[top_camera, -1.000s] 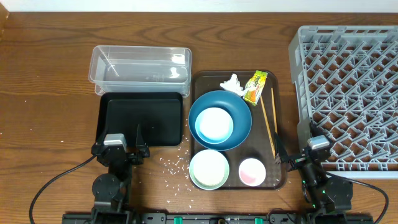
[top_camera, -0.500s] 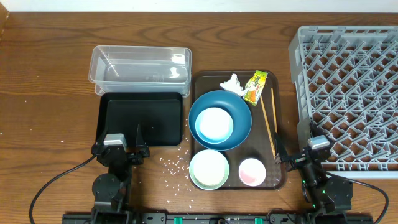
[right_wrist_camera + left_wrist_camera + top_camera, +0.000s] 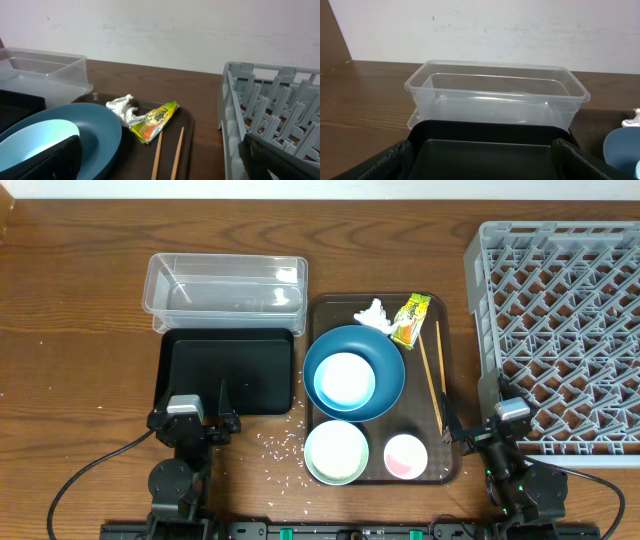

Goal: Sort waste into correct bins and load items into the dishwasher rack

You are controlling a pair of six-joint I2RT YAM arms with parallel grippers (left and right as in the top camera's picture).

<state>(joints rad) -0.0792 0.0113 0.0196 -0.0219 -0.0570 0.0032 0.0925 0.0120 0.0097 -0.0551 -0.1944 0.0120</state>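
Nothing had moved in the last second: both arms sat parked at the near table edge, so sorting had not begun and every item awaited me. The left gripper (image 3: 193, 421) was spread wide and empty, facing the shallow black tray (image 3: 228, 370), matte and rectangular. Just beyond it, touching, stood the clear plastic tub (image 3: 225, 261), glossy with rounded corners. The right gripper (image 3: 478, 430) was likewise wide apart and held nothing.

Between the bins and the rack lay a brown serving tray (image 3: 330, 310). On it sat the large blue bowl (image 3: 385, 375), smooth and round, with the small pale-blue bowl (image 3: 344, 378) nested inside. Nearer me were the mint-green bowl (image 3: 336, 452) and the small pink cup (image 3: 405, 456). Thin wooden chopsticks (image 3: 432, 380) lay along the tray's right side. At its far end were the crumpled white tissue (image 3: 372, 313) and the shiny green-and-yellow wrapper (image 3: 410, 319). Loose rice grains (image 3: 280, 445) were scattered on the wood. The grey lattice rack (image 3: 560, 330) stood at the right, empty.
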